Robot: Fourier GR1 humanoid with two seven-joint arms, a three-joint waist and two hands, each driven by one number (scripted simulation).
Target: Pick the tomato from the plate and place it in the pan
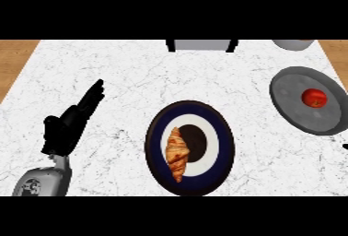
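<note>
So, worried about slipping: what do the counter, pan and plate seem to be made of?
Counter: white stone, likely marble, by its grey veining. Pan: dull grey metal, apparently, with a matte mottled face. Plate: probably glazed ceramic, navy rim, white ring.

Counts, top-down look:
- Counter [224, 69]: 1, white marble.
- Plate [158, 133]: 1, dk blue rim.
- Croissant [177, 154]: 1.
- Tomato [314, 97]: 1, red.
- Pan [296, 110]: 1, grey, round.
- Grey box [200, 44] at far edge: 1, cut off by frame.
- Grey round vessel [293, 44] at far rt: 1, partly seen.
- Hands: 1 in full, my L hand [65, 129].
- Black sliver [345, 146] at rt edge: 1, can't ID, not counted as a hand.
</note>
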